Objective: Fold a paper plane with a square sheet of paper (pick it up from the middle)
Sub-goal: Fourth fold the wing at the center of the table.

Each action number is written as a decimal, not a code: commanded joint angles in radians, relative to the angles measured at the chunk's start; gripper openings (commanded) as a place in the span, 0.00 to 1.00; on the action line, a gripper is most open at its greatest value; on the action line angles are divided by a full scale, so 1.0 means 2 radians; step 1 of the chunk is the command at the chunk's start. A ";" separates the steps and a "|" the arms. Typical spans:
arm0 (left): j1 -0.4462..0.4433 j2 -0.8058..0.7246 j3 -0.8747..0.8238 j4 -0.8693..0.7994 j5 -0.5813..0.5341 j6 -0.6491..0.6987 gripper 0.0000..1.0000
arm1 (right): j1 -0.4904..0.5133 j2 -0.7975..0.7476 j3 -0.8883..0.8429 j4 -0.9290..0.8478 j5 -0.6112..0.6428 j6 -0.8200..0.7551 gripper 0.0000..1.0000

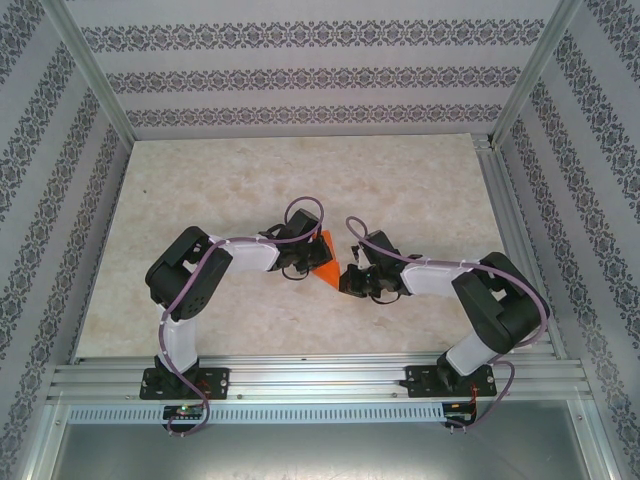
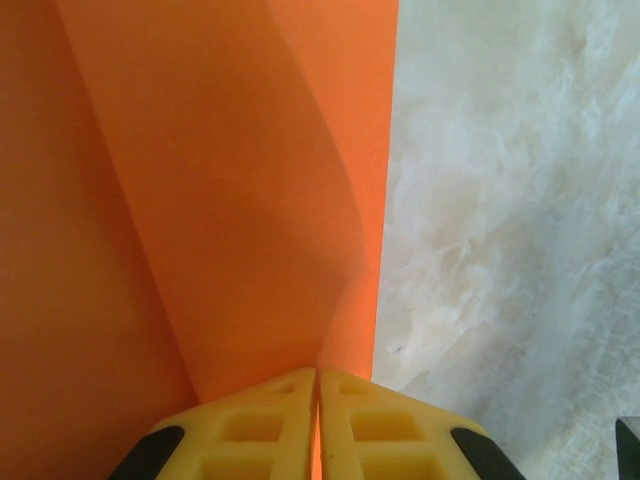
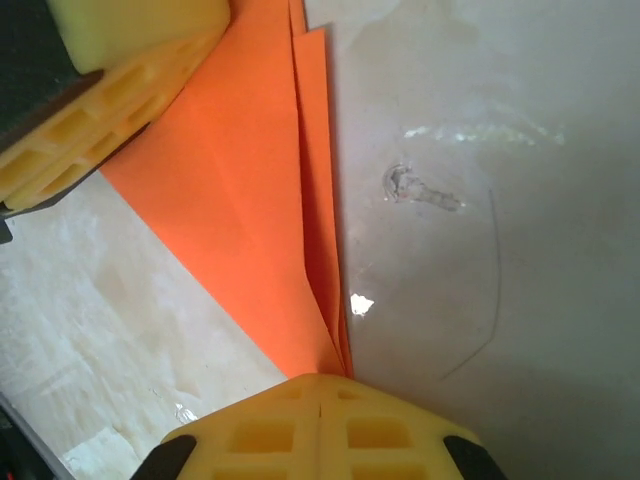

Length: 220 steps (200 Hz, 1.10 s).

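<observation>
The orange sheet of paper is folded into a layered, pointed shape and lies between my two grippers on the middle of the table. My left gripper is slightly open at one edge of it; in the left wrist view the paper rises from between the slightly open yellow fingers of the left gripper and curves. My right gripper is shut on its narrow tip; in the right wrist view the folded layers run into the shut right gripper. The left gripper's yellow fingers show there at the top left.
The pale marble-patterned table lies under the paper. Patterned walls and metal frame posts enclose it at the back and both sides. An aluminium rail carrying both arm bases runs along the near edge.
</observation>
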 commanded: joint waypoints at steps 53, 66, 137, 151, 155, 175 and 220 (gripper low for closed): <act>0.005 0.021 0.004 -0.020 0.000 0.015 0.12 | -0.007 -0.029 0.015 -0.054 0.014 -0.005 0.04; 0.005 0.020 0.004 -0.020 0.000 0.016 0.12 | -0.009 -0.044 0.025 -0.046 0.007 -0.003 0.04; 0.005 0.020 0.007 -0.021 0.000 0.018 0.12 | -0.012 0.019 0.052 0.043 -0.025 0.028 0.04; 0.005 0.020 0.007 -0.021 0.002 0.018 0.12 | -0.013 0.044 0.051 0.057 -0.030 0.031 0.04; 0.005 0.020 0.005 -0.021 0.002 0.019 0.12 | -0.012 0.050 0.052 0.057 -0.031 0.032 0.04; 0.005 0.020 0.007 -0.022 0.002 0.020 0.12 | -0.012 0.070 0.040 0.053 -0.015 0.032 0.03; 0.005 0.018 0.008 -0.019 0.002 0.026 0.13 | -0.015 0.081 0.006 0.058 -0.004 0.036 0.01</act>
